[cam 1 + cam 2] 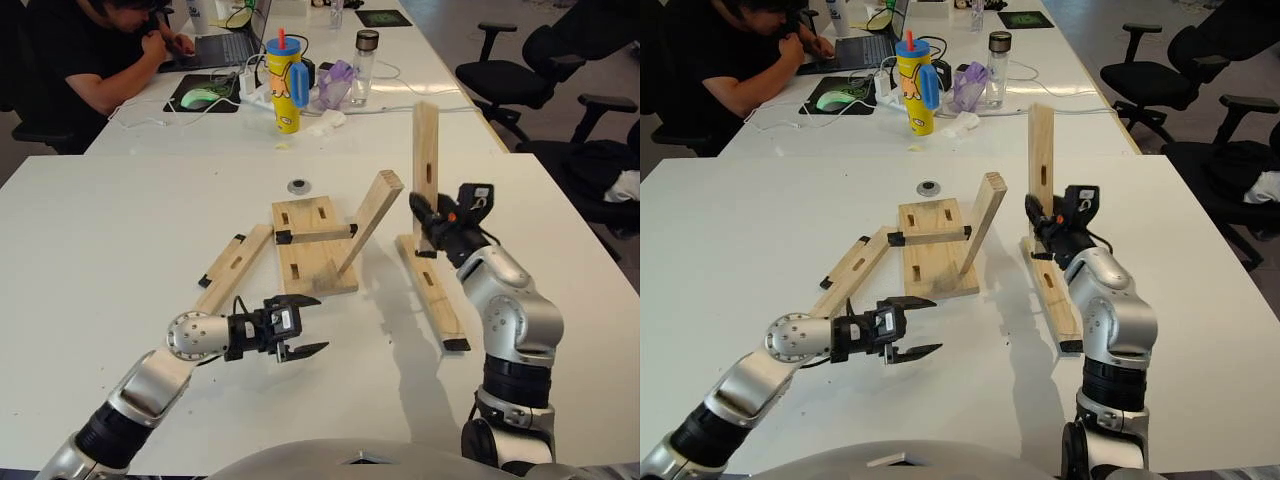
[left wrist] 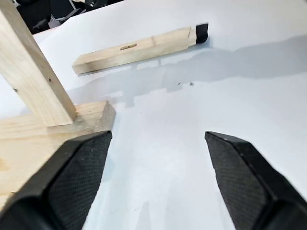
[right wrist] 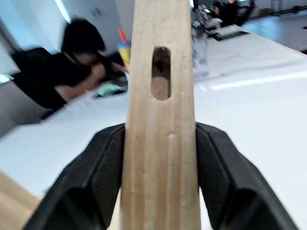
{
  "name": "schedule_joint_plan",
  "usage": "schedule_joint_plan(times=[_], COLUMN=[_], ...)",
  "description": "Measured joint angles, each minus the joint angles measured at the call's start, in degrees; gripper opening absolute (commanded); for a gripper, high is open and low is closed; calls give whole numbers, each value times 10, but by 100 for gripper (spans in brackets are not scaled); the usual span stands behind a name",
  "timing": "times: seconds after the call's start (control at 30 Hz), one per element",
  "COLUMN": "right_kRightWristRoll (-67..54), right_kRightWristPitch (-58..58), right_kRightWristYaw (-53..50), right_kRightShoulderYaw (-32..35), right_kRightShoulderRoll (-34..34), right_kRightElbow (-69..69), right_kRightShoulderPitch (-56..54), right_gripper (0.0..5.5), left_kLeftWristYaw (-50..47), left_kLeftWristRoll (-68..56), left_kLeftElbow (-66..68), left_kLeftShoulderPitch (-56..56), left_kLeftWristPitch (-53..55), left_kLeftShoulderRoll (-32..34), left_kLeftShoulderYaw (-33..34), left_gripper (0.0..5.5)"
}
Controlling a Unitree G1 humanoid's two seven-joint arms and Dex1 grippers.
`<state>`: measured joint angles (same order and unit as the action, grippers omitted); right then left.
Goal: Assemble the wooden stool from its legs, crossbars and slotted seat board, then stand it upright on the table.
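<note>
The slotted seat board (image 1: 312, 245) lies flat mid-table. A leg (image 1: 369, 220) leans up out of it, and a crossbar (image 1: 316, 236) with black ends lies across it. My right gripper (image 1: 428, 222) is shut on a second wooden leg (image 1: 426, 160), holding it upright just right of the board; its slot (image 3: 161, 73) faces the wrist camera. A third leg (image 1: 436, 297) lies flat below that gripper, and a fourth (image 1: 233, 266) lies left of the board. My left gripper (image 1: 298, 327) hovers open over bare table in front of the board, its pads (image 2: 72, 177) beside the board's corner.
A small round metal disc (image 1: 298, 186) lies behind the board. The table behind carries a yellow cup (image 1: 284, 82), a bottle (image 1: 364, 64) and a laptop, with a person seated at it. Office chairs stand at the right.
</note>
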<state>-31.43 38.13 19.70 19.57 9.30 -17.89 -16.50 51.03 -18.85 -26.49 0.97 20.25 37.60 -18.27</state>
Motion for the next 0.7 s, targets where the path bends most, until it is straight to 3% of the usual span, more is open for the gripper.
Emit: schedule_joint_plan(times=[0.2,0.33,0.5,0.7], right_kRightWristRoll=[-269,-449,-428,-349], right_kRightWristPitch=[62,176,210,163], right_kRightWristYaw=[115,235,332,404], right_kRightShoulderYaw=[80,80,-19,-75], right_kRightShoulderRoll=[66,174,226,254], right_kRightElbow=[1,-27,-80,-86], right_kRightShoulderPitch=[-55,-40,57,94], right_gripper=[204,204,204,204], left_kLeftWristYaw=[5,-12,-68,-154], left_kLeftWristRoll=[-173,-316,-480,-675], left_kLeftElbow=[-37,-57,-32,13], left_kLeftShoulderPitch=[28,58,103,163], left_kLeftWristPitch=[116,196,274,318], left_kLeftShoulderRoll=[-2,-6,-15,-23], left_kLeftShoulderYaw=[87,152,213,259], left_gripper=[359,359,359,359])
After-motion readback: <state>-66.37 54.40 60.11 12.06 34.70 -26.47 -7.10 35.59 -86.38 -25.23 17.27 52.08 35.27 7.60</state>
